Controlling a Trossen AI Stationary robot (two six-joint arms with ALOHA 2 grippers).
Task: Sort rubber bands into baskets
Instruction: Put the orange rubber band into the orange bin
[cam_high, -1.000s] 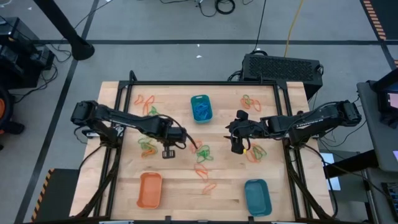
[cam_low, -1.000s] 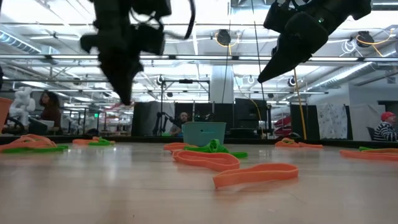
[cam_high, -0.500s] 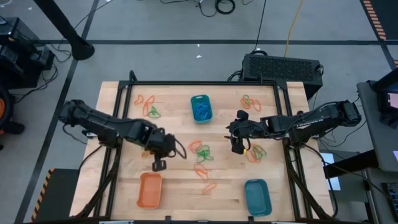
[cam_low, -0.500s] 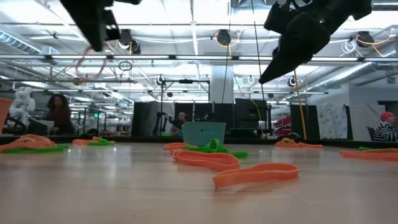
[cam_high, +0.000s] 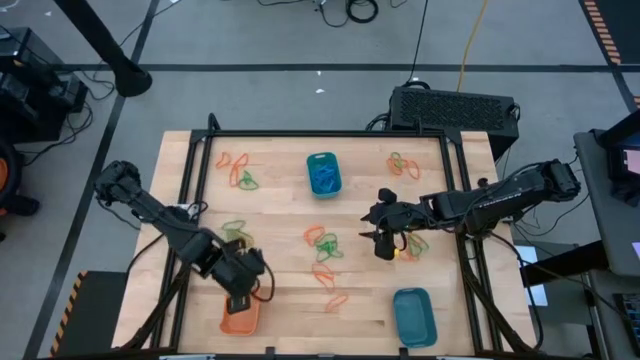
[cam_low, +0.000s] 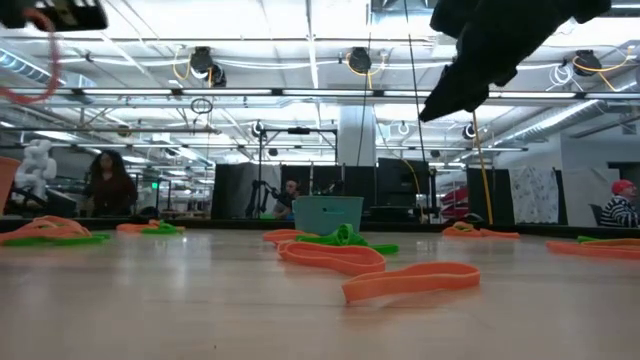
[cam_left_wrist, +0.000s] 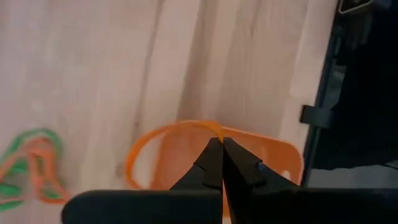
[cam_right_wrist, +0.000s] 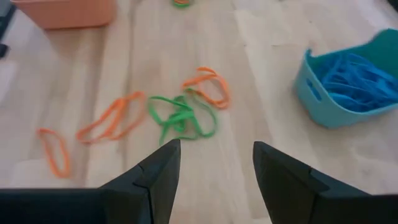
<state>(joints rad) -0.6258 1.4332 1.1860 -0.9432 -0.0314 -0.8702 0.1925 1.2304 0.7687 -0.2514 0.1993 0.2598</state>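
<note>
My left gripper hangs over the orange basket at the table's near left. It is shut on an orange rubber band. In the low view that band dangles at the upper left. My right gripper stands open above the table right of centre, touching nothing. A cluster of orange and green rubber bands lies ahead of it. More bands lie loose across the wood. One teal basket at the far middle holds blue bands, and another sits at the near right. My left gripper pinches one spot of the orange rubber band's loop between its two fingertips. The fingers slant down from above. The rest of the loop curves away slack from the tips, lifted clear of the table, over the orange basket's edge.
Loose band clusters lie at the far left, far right, left of centre and near centre. A black frame rail borders the wood. A black box stands behind the far right corner.
My left gripper has swung from the table's middle toward the near left corner, rising and rolling. It stayed shut on the orange band and carried it clear of the table to above the orange basket. My right gripper has shifted slightly toward the near edge, still open.
</note>
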